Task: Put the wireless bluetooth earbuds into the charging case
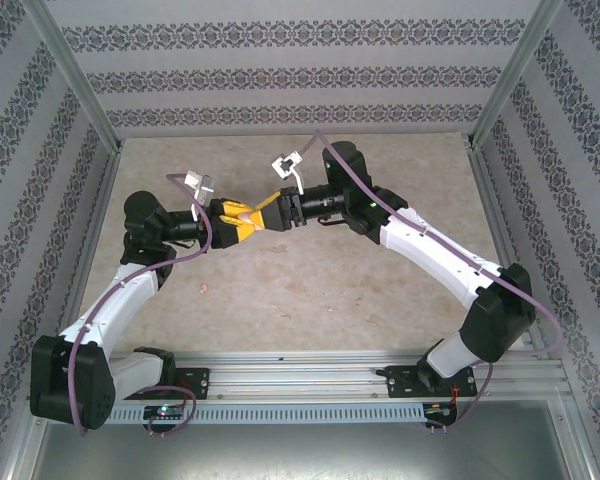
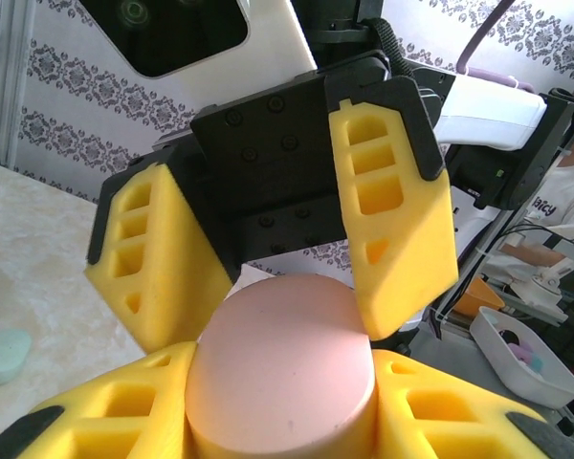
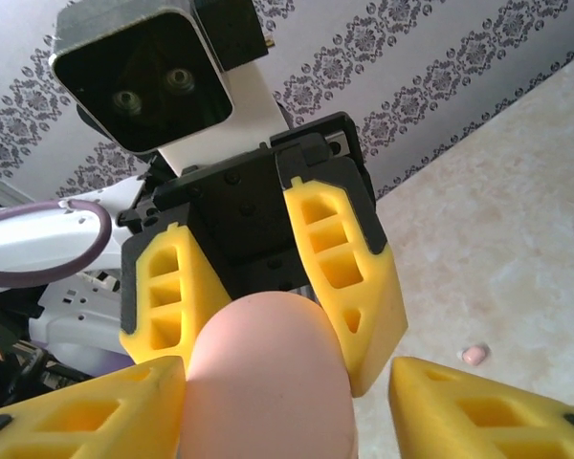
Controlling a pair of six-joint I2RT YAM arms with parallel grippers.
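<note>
A beige marbled tabletop (image 1: 310, 290) is walled at 9, 12 and 3 o'clock by striped floral wallpaper (image 1: 300, 70), with a slotted metal rail (image 1: 310, 375) along 6 o'clock. In the left wrist view a white tray (image 2: 534, 384) of small colourful bits sits at 4 o'clock.

Grippers meet tip to tip over mid table: left gripper (image 1: 246, 220), right gripper (image 1: 267, 214). Pink case (image 2: 282, 373) sits between them, so no way through there. Small gap between case and one right finger (image 3: 478, 411). Table (image 1: 380, 320) bare near rail (image 1: 310, 375) and at far side, so lots of room. Pink bud (image 3: 474, 355) lies on table, bare floor all round it. Mint thing (image 2: 5, 356) on table, off to side. Walls (image 1: 280, 75) shut in three sides.
</note>
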